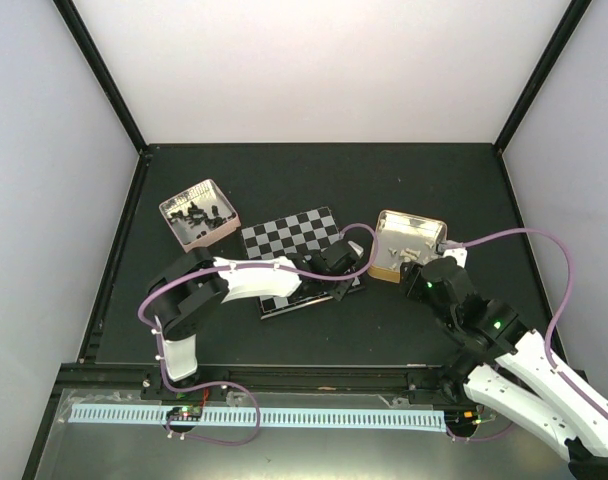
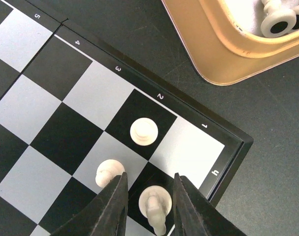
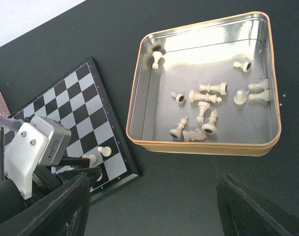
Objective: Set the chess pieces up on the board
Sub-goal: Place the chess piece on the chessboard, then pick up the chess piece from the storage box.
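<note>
While white musters, left claw straddles a corner piece

As three cream chess pieces stand by the h1 corner of the board, the left claw sits astride the outermost one, jaws parted, a sliver of gap showing. The right claw hangs wide open over the dark surface beside a tan tin where more of the set lie scattered. Off the board's far left corner, black pieces sit in a pinkish tray.

Three chess pieces stand on the board corner nearest the box.
</note>
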`<state>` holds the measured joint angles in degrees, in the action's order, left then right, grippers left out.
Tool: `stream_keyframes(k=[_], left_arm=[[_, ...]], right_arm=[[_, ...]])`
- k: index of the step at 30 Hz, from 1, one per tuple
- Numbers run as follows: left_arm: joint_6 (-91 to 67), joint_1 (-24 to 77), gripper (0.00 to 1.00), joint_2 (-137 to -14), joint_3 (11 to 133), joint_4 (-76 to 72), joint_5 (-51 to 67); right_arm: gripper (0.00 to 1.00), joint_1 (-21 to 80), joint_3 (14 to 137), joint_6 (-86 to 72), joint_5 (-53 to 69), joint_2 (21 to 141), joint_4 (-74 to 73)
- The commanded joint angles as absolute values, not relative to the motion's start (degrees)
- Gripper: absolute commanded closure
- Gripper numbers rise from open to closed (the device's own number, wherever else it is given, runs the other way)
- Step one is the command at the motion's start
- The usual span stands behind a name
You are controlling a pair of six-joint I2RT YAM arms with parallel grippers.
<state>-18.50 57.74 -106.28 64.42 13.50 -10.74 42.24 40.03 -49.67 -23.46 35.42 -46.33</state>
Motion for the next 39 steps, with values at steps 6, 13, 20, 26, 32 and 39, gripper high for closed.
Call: stream_keyframes(k=[6, 13, 20, 26, 32, 39], left_arm=[[-20.9, 57.8, 0.66, -97.9, 64.1, 16.1, -11.9], [-25.1, 56.9, 0.59, -88.9, 62.5, 20.7, -13.7], [-25.5, 54.1, 0.57, -80.2, 59.9, 23.2, -11.3], [-24.6, 52.2, 0.55, -75.8, 57.0, 24.0, -7.5], [-23.4, 50.6, 0.54, -75.4, 56.4, 23.7, -3.0], [-22.1, 49.5, 0.55, -77.8, 58.8, 24.3, 0.0]], right_arm=[[0.3, 42.1, 41.8, -50.2, -23.9, 36.0, -46.0], [0.31, 35.9, 44.7, -43.8, -17.7, 46.6, -40.7], [0.46, 20.2, 47.0, -35.1, -3.5, 65.5, -28.4], [0.48, 14.3, 51.3, -31.5, -4.7, 79.0, -29.2], [0.59, 11.5, 55.3, -29.3, -7.4, 87.8, -31.7], [0.66, 10.9, 57.3, -25.3, -9.2, 94.2, -34.4]])
